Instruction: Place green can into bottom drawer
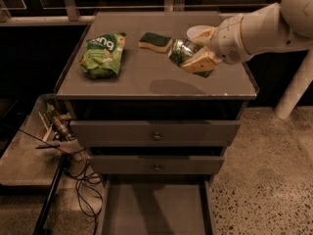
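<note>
The gripper [194,50] hangs above the right side of the cabinet top [146,77], and it has the green can [180,53] clamped between its fingers [201,62], one pale pad over the can and one under it. The can sits tilted in that grip, silver end pointing up and to the left, lifted clear of the surface, and there's its dark shadow [171,87] lying on the grey top just below. The white arm [264,28] reaches in from the right edge.

Over on the left of the top, the bright-green snack bag [102,53] lies flat. The green-topped sponge [155,41] rests between bag and can, near the can but apart from it.

Down below, the top drawer [122,131] and middle drawer [127,164] are closed. The bottom drawer [156,209] is pulled out, its plain grey floor facing up. A low side table [24,160] stands at the left, with cables [83,190] trailing beside it.
</note>
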{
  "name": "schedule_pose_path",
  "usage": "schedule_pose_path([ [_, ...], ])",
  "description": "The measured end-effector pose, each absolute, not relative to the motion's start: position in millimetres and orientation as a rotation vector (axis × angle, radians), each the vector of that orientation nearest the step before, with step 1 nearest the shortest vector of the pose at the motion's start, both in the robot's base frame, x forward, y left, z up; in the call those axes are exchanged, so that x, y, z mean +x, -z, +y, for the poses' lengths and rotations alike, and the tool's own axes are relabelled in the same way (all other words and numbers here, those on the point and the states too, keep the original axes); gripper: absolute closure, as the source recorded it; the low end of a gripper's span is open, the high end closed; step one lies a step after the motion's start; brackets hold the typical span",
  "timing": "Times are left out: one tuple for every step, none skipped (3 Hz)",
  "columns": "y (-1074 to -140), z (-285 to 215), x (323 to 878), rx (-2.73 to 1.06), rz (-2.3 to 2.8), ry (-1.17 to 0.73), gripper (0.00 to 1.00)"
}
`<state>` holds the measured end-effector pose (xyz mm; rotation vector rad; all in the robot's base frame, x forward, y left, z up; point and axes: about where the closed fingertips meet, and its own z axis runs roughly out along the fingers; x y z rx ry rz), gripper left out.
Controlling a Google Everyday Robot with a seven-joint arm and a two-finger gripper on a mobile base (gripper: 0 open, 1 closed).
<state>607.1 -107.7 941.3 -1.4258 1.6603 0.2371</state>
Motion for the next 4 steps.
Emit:
schedule_pose_path([
  [-932, -111, 598, -1.261, 1.669, -0.271, 1.0],
  [-912, -95, 593, -1.177, 1.679, -0.291, 1.0],
  [-910, -91, 586, -1.183, 1.677, -0.308, 1.0],
  [-900, -83, 559, -1.182, 1.678, -0.351, 1.0],
])
